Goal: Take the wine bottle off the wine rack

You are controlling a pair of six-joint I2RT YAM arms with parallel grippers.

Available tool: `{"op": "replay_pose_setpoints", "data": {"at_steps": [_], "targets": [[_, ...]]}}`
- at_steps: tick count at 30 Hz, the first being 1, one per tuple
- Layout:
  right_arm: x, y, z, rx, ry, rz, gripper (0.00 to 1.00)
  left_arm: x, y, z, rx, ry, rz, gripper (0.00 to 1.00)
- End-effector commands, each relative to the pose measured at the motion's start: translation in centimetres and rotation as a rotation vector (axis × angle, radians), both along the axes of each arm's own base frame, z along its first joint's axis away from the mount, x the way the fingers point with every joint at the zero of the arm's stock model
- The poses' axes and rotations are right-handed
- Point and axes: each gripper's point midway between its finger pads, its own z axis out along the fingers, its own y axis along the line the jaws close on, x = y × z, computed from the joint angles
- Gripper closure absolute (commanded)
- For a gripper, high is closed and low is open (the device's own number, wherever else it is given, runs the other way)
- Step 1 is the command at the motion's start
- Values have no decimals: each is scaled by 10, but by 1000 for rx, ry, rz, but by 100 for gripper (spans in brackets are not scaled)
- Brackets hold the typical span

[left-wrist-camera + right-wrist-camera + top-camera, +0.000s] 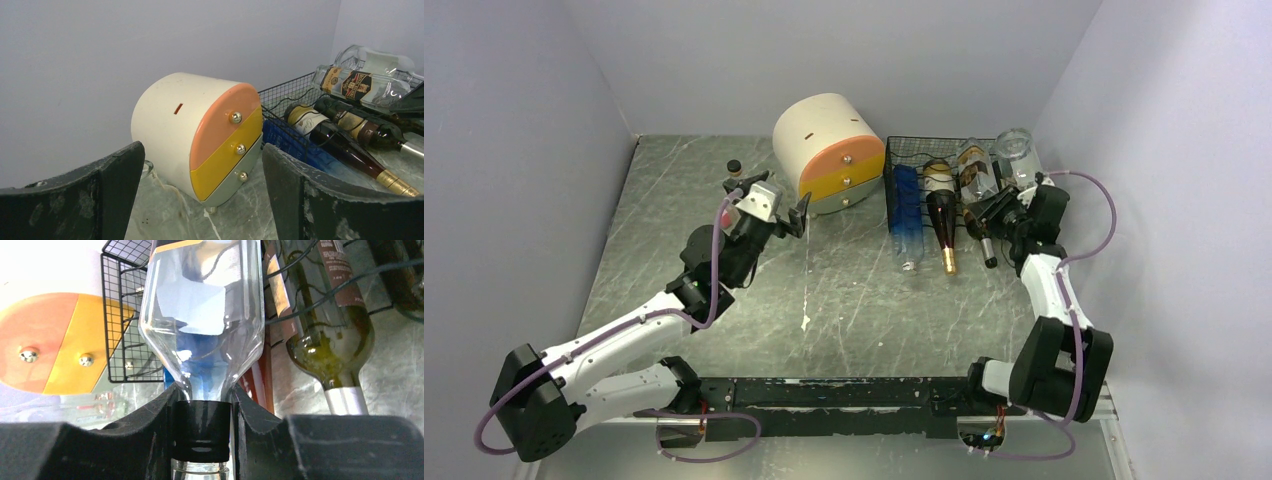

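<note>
Your right fingers (125, 445) clamp the capped neck of a clear bottle (200, 305) lying on the wine rack (117, 300). Your left fingers (95, 195) stand spread, empty, facing the drawer unit (175, 130).

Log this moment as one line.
right fingers: shut on clear bottle neck | clear bottle: on wine rack | left fingers: open, facing drawer unit

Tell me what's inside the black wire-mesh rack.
A blue bottle, a gold-capped dark red bottle, a green glass bottle, a clear glass bottle. They hide much of the rack floor.
</note>
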Motion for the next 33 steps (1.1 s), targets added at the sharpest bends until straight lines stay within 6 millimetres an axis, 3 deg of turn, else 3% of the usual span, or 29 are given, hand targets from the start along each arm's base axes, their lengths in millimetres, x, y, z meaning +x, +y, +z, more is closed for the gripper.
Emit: {"op": "replay_pose_setpoints", "data": {"at_steps": [1,14,23,33], "targets": [[2,6,58,21,-191,14,100,-5,-7,23,-39,-39,-41,9],[-22,17,78,157,-240,29,100,-5,-15,18,-34,-18,-72,9],[-29,32,79,286,-238,79,100,-6,-17,17,-28,-18,-77,9],[-44,23,101,274,-254,-19,100,-10,-23,16,-33,-15,-104,9]]}}
